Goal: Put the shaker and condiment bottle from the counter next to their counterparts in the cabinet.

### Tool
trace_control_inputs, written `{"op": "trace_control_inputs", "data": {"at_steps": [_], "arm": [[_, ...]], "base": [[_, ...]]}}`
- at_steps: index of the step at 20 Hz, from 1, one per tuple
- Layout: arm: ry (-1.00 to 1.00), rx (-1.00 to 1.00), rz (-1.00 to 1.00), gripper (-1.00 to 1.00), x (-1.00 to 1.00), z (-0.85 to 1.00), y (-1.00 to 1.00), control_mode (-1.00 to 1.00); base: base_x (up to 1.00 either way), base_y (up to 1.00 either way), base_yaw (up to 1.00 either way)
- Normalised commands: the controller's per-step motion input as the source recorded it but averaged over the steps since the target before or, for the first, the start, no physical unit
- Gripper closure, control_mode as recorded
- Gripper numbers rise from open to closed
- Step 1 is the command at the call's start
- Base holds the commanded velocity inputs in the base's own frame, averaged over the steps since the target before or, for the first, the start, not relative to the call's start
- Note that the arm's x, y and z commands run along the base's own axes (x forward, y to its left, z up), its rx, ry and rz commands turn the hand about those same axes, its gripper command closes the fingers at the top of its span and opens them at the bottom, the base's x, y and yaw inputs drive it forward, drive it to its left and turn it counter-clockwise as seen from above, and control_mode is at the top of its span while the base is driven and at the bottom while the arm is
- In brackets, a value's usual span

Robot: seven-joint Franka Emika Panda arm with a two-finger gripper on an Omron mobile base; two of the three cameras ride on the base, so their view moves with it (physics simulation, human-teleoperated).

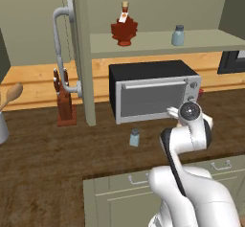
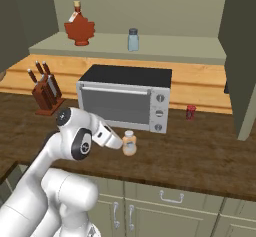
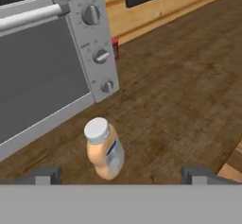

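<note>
Two shakers: one [image 1: 134, 137] on the dark wood-grain desk [image 1: 43, 159] before the oven [image 1: 153, 91], one [image 1: 178, 35] on the cabinet shelf [image 1: 153, 43]. Two bottles: peach cylinder [image 3: 105, 155] on the desk, red leaf-shaped [image 1: 124, 27] on the shelf. Pincer [image 3: 121, 175] spread wide above the peach bottle, holding nothing.

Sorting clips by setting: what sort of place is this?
A rendered home kitchen, by the look of it: a toaster oven on a wooden counter, a knife block beside it, and a wall cabinet holding bottles.
</note>
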Motion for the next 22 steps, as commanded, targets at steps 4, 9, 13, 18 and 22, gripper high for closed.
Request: {"op": "trace_control_inputs", "data": {"at_steps": [4,9,13,18,22], "arm": [[0.00,-0.18,0.00,-1.00,0.00,-0.88,0.14,-1.00],[0.01,-0.13,0.00,-1.00,0.00,-0.83,0.25,-1.00],[0.11,-0.01,0.00,-1.00,0.11,-0.38,0.21,-1.00],[0.01,0.00,0.00,-1.00,0.43,-0.20,0.27,-1.00],[0.00,0.00,0.00,-1.00,0.38,-0.08,-0.01,-1.00]], "base": [[0.00,0.00,0.00],[0.00,0.00,0.00],[0.00,0.00,0.00],[0.00,0.00,0.00],[0.00,0.00,0.00]]}}
